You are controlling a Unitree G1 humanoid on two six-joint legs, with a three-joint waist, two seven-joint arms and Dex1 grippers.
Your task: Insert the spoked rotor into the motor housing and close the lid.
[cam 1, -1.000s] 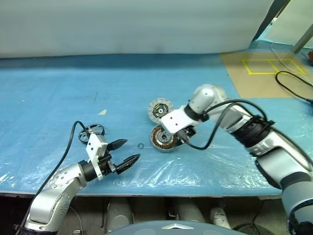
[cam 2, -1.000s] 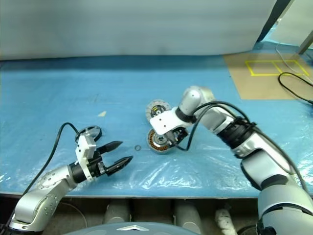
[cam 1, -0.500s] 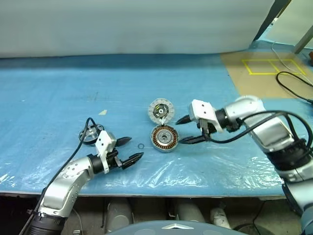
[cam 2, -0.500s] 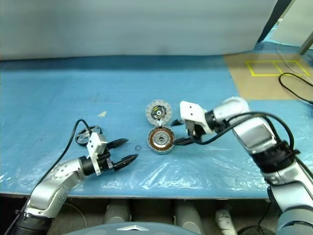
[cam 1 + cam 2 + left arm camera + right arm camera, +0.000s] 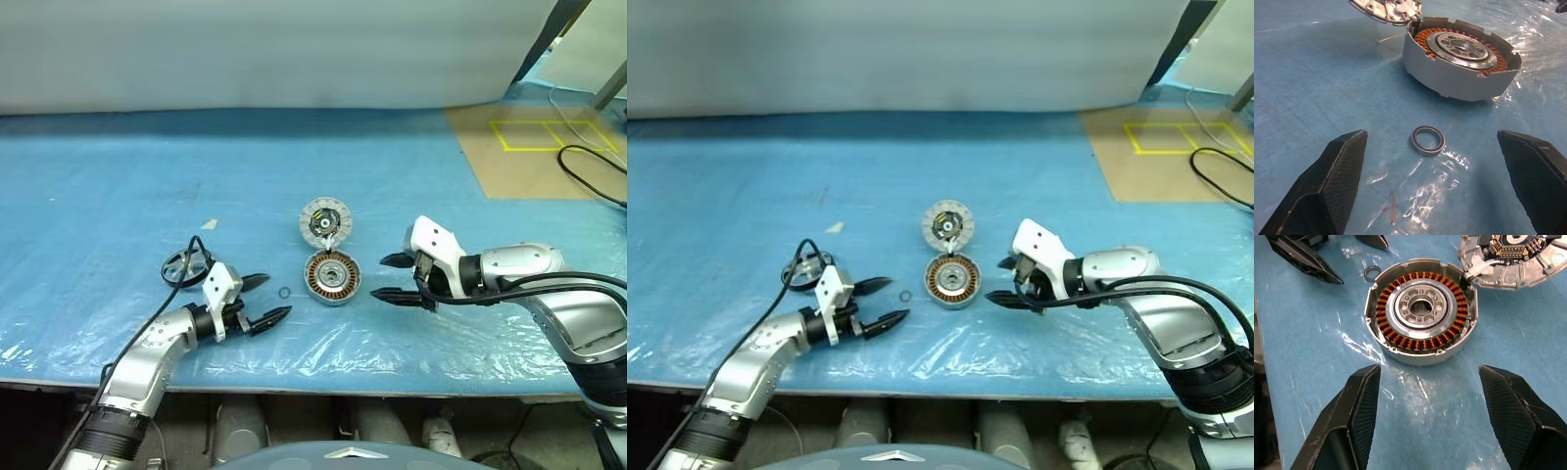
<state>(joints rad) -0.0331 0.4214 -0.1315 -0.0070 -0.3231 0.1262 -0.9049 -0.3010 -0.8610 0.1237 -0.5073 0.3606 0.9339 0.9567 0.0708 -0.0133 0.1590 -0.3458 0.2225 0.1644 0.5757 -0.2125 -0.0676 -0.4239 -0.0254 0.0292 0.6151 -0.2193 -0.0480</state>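
The motor housing [image 5: 331, 277], silver-grey with copper windings, lies on the blue sheet, its open face up [image 5: 1420, 313]. The lid [image 5: 324, 221] rests just behind it, segmented face up, touching its rim. The spoked rotor [image 5: 184, 266] lies flat at the left, partly behind my left arm's cable. My left gripper [image 5: 266, 298] is open, low over the sheet, pointing at the housing, with a small O-ring [image 5: 1428, 140] on the sheet just ahead of its fingertips [image 5: 1337, 181]. My right gripper [image 5: 382, 277] is open just right of the housing, empty, fingers [image 5: 1356, 416] aimed at it.
A brown board with yellow tape [image 5: 534, 137] and a black cable [image 5: 588, 166] lie at the far right. The sheet's front edge [image 5: 323, 377] runs close below both grippers. A pale scrap [image 5: 207, 224] sits left of the lid.
My right gripper has drawn back from over the housing to its right side and rolled, still open. My left gripper has slid forward and down toward the O-ring.
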